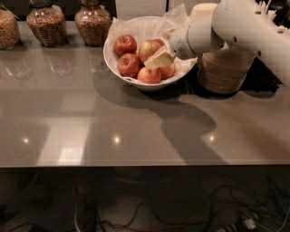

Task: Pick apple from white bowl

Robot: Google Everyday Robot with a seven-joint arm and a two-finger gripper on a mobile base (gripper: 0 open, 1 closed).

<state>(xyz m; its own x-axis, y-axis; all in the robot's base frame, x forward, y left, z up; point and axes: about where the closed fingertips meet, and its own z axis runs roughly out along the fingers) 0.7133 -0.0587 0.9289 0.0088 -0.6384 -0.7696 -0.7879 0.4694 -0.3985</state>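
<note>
Grey glossy tabletop (136, 136). Wide round white bowl (114, 68) lined with crinkled white tissue paper (179, 13) stands at the far side, centre-right. It holds six apples packed touching. The task's fruit, the large pale yellow-pink apple with red streaks (146, 47), lies mid-bowl toward the far side, with darker red apples (129, 64) to its left and nearer. The white robot arm (244, 27) reaches in from the right over the rim. The gripper (158, 59), pale yellow at the tip, sits inside the bowl right against the pale apple's near-right flank. Jaws: part open; cannot tell whether they hold anything. Stacked beige disposable bowls (225, 70) stand just right of the white bowl, under the arm. Three glass jars of brown grain (45, 25) line the far left, well apart from the work. Risks, as I judge them: fruit is crowded, so a closing grip could catch a darker neighbour instead, or wedge between two apples. The round smooth skin may let the apple squirt out of an off-centre pinch and roll. Loose tissue could snag at the tip and come up with the lift, tipping fruit out. A sideways push might slide the bowl on the slick surface. The forearm passes near the beige stack and could knock it.
</note>
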